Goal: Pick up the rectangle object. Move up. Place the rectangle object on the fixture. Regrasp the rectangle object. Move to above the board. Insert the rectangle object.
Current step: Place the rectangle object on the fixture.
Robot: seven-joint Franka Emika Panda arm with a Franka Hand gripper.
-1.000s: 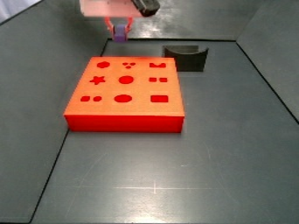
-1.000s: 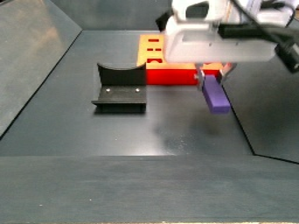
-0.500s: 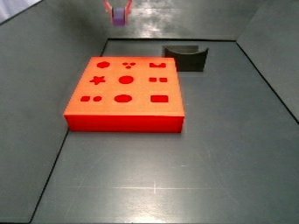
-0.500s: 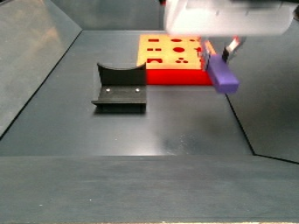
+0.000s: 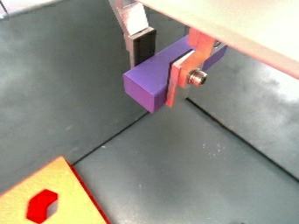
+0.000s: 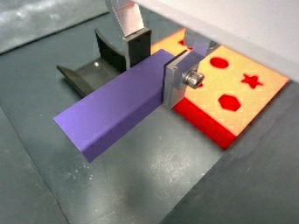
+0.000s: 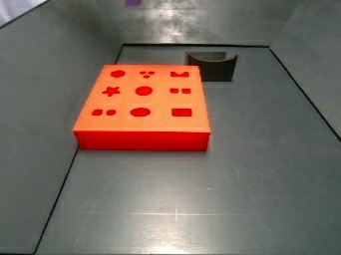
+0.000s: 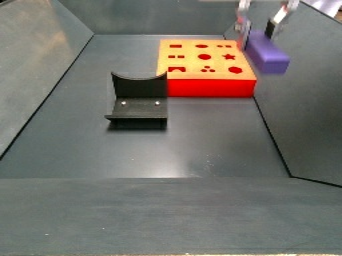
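My gripper (image 5: 162,61) is shut on the purple rectangle object (image 5: 149,83), with a silver finger plate on each long side. Both wrist views show the hold; in a wrist view the block (image 6: 111,109) sticks out well past the fingers. In a side view the gripper (image 8: 262,20) holds the block (image 8: 269,55) high in the air, beside the board's far right edge. In a side view only the block's lower tip (image 7: 132,3) shows at the top edge. The orange-red board (image 7: 140,129) lies flat on the floor. The dark fixture (image 8: 136,100) stands empty, apart from the board.
The grey floor (image 7: 200,199) is enclosed by sloping grey walls (image 8: 34,70). The board (image 8: 201,82) and the fixture (image 7: 213,65) are the only things standing on it. The board (image 6: 239,87) and fixture (image 6: 93,70) lie below the gripper in a wrist view.
The gripper has risen straight up with the purple block, nearly leaving the top of both side views. The board and fixture have not moved.
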